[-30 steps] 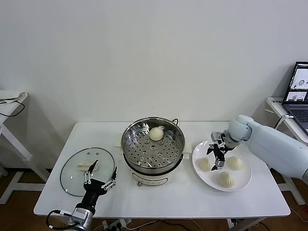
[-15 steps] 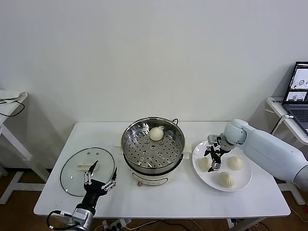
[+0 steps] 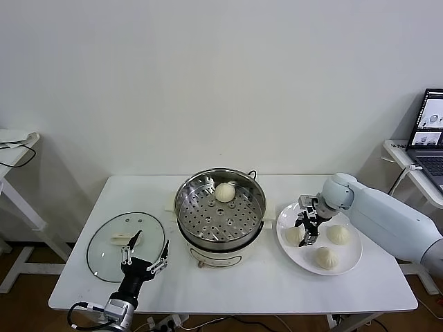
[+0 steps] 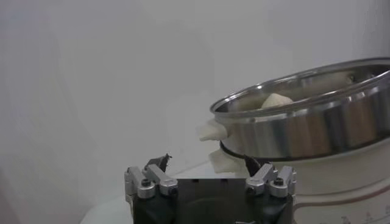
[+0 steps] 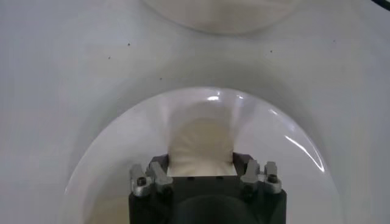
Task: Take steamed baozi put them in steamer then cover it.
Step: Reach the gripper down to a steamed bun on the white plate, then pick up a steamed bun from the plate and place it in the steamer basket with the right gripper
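**On the plate: a bun between the right fingers**

At the table's near edge, the left gripper (image 3: 145,261) is seen parked with its fingers spread wide and nothing between them, just beside a glass lid (image 3: 125,245) lying flat on the table (image 3: 277,280). Farther in, at the middle, the steamer (image 3: 220,207) stands uncovered on its cream base; one bun (image 3: 224,192) rests on the perforated tray, toward the far side. To the right, a white plate (image 3: 349,265) holds three buns: one near the front (image 3: 325,257), one toward the far right (image 3: 338,234), and one at the left (image 3: 294,235). The right gripper (image 3: 309,228) is lowered over that left bun, its fingers set on either side of it.

From the right wrist, the bun (image 5: 201,148) is shown pressed between the two fingers (image 5: 159,167), its sides squared by the squeeze and the bun still seated on the plate (image 5: 286,140); this is not made out from the head. From the left wrist, the steamer's steel wall (image 4: 317,128) is seen side-on, with the top of its bun (image 4: 275,100) just showing above the rim.
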Controlling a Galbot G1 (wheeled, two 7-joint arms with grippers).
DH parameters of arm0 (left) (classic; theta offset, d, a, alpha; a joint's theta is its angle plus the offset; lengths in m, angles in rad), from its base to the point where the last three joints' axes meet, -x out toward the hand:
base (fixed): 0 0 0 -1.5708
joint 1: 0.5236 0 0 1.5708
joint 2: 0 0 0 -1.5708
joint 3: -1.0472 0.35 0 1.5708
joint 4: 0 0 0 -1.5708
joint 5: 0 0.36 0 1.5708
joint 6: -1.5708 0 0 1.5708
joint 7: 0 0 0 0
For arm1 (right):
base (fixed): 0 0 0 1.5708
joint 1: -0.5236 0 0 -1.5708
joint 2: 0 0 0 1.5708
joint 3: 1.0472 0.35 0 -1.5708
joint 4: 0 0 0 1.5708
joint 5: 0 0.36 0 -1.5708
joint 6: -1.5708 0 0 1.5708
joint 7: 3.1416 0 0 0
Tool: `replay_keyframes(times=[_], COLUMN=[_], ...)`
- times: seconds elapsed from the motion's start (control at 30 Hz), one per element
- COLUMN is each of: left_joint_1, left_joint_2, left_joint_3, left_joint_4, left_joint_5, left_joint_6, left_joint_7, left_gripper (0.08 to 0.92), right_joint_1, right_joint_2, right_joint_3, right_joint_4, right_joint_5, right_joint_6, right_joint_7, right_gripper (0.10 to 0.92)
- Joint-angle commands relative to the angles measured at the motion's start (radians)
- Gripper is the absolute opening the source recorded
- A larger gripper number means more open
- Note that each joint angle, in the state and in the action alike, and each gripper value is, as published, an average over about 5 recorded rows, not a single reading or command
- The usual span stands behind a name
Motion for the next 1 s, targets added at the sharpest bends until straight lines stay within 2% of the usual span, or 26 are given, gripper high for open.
replay_keyframes(times=[0.03,0.3,0.7,1.0], left_joint_1=[0.000,0.004,0.017,0.027], left_joint_2=[0.000,0.000,-0.003,-0.003], left_joint_3=[0.001,-0.001,0.005,0.008], left_joint_4=[-0.001,-0.014,-0.036,-0.057], left_joint_5=[0.000,0.000,0.009,0.015], left_joint_6=[0.001,0.004,0.003,0.004], left_joint_7=[-0.001,-0.002,-0.007,-0.010], left_gripper=[0.823,0.823,0.823,0.823], right_joint_1=[-0.001,0.087,0.483,0.865], right_joint_2=[-0.003,-0.089,-0.320,-0.318], right_joint_3=[0.006,-0.054,-0.332,-0.612], right_joint_4=[0.001,0.075,0.335,0.516], right_joint_5=[-0.002,0.082,0.323,0.508], right_joint_6=[0.000,-0.016,-0.095,-0.196], right_joint_7=[-0.004,-0.020,-0.067,-0.059], right_gripper=[0.689,0.687,0.694,0.689])
